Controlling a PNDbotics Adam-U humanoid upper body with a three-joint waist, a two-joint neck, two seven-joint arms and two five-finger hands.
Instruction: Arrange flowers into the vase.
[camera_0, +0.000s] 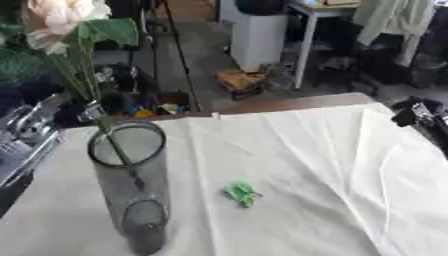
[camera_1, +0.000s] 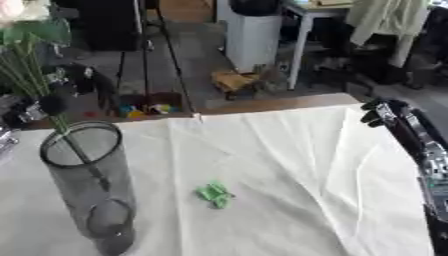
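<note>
A tall clear grey glass vase (camera_0: 131, 195) stands on the white cloth at the left. A bunch of flowers with pale blossoms (camera_0: 59, 15) and green leaves (camera_0: 109, 31) is upright over it. The thin green stems (camera_0: 83, 80) run down through the rim, and one stem reaches deep inside. My left hand (camera_0: 72, 113) is shut on the stems just above the rim. My right hand (camera_1: 382, 112) hovers at the table's right edge, fingers relaxed and holding nothing. A small green leaf piece (camera_0: 241, 194) lies on the cloth right of the vase.
The white cloth (camera_0: 315, 165) covers the table; its far edge (camera_0: 289, 104) runs across the middle of the view. Beyond it on the floor are tripod legs (camera_0: 175, 55), a white cabinet (camera_0: 258, 40) and a small wooden object (camera_0: 241, 80).
</note>
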